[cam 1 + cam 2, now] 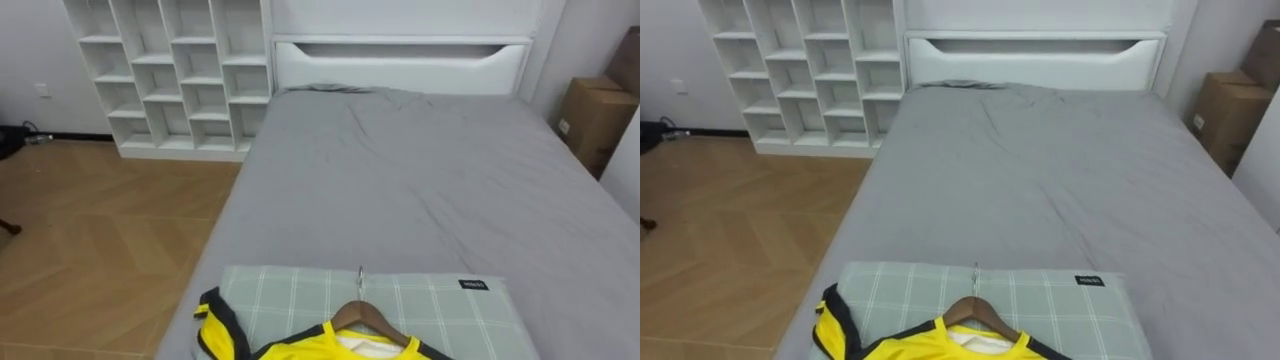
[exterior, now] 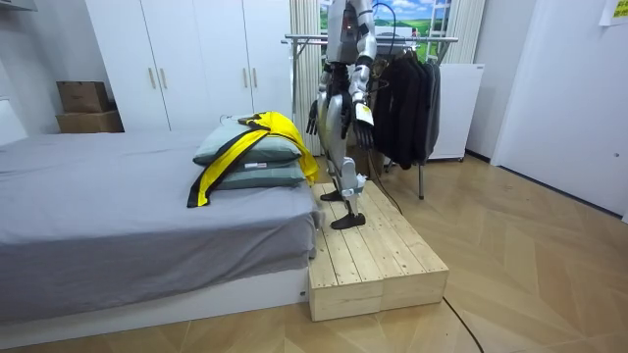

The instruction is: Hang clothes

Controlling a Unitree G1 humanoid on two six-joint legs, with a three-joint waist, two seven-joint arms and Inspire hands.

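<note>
The right hand point(image 2: 314, 119) and the left hand point(image 2: 364, 127) are hanging at the robot's sides in the room view. Neither is touching any clothing, and they are showing too small there for me to tell how far either is open. The robot is standing on one low wooden platform point(image 2: 378, 255) at the end of the bed point(image 1: 400, 180), facing along it.

Just in front of the robot, one yellow shirt point(image 1: 222, 338) is lying on two stacked pillows point(image 2: 257, 177), both pale green with a check pattern. The shirt is bright yellow with black trim at the sleeve and neck. It is sitting on one wooden hanger point(image 1: 365, 315), whose metal hook is pointing up the bed over the top pillow. In the eye views the lower part of the shirt is being cut off by the bottom edge. In the room view it is draping over the pillows' side.

Behind the robot, one clothes rack point(image 2: 412, 88) is carrying dark garments, bunched too closely to count. Past the grey bed, one white cubby shelf point(image 1: 170, 70) is standing by the headboard. Two cardboard boxes point(image 1: 592, 118) are sitting at the far side, the upper one cut off.
</note>
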